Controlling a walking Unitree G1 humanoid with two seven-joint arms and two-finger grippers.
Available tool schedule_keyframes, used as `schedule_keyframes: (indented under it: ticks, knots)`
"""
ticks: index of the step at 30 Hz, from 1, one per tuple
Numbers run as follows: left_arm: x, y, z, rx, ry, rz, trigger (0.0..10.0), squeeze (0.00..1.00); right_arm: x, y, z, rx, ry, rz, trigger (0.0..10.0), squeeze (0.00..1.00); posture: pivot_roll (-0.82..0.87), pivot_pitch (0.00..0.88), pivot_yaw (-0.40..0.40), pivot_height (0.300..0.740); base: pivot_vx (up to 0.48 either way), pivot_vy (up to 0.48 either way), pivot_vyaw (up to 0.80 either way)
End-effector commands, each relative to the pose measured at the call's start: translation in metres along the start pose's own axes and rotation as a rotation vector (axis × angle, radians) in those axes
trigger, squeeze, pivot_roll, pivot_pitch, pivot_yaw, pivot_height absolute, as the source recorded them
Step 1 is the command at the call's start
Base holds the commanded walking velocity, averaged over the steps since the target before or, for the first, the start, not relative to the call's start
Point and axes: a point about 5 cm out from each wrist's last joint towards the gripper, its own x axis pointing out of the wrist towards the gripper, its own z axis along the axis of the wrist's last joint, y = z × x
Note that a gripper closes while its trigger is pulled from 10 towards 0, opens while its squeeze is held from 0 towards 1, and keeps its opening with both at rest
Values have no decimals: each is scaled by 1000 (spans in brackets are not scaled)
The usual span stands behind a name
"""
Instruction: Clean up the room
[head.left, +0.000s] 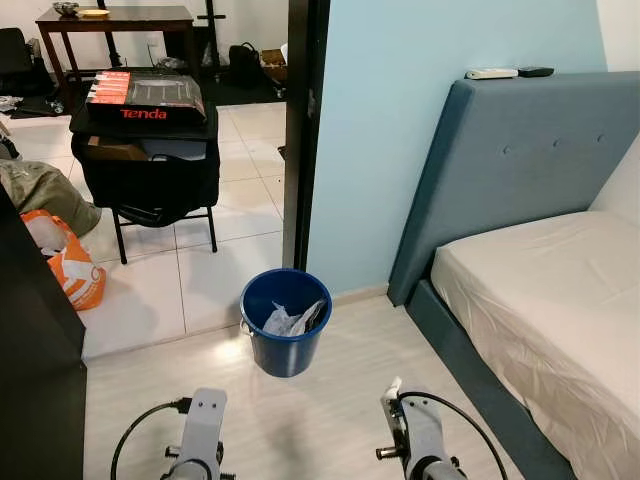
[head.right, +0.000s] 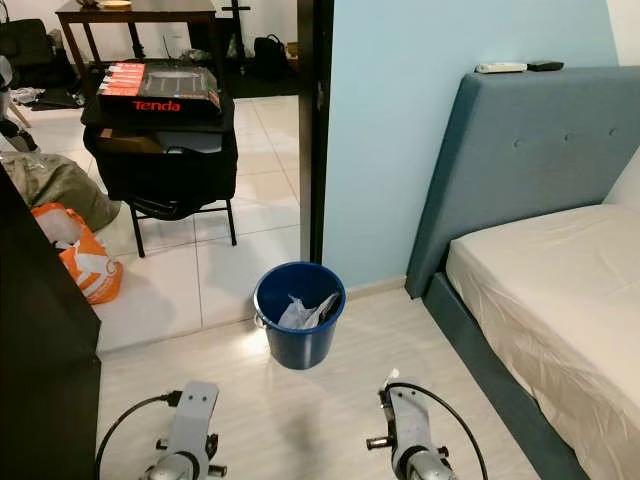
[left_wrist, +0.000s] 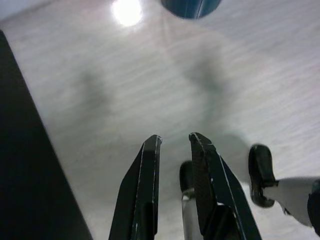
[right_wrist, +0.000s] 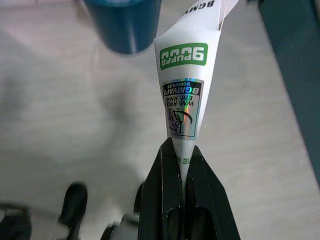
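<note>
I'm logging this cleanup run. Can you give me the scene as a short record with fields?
Place: bedroom floor beside the bed
Bin: blue bucket ahead, crumpled litter inside
Right claw: shut on a white paper wrapper with a green label
Left claw: open, holding nothing, over the floor
Beyond the doorway: chair with a Tenda box
</note>
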Motion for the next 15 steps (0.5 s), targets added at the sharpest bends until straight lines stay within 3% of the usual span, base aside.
schedule_keyframes:
  ticks: [1,5,15]
  knots:
    - [-1,3,-1,8,-10,-3,10000,0,1,-2,7,-9,-37,0,10000,0,27,85,-57,740,0,0,0]
    - [-2,8,-2,5,-14,9,10000,0,2,-3,14,-18,-68,0,10000,0,23,89,-61,740,0,0,0]
    - [-3,5,-2,-7,-30,12,10000,0,4,0,17,-27,-72,9,10000,0,26,92,-72,740,0,0,0]
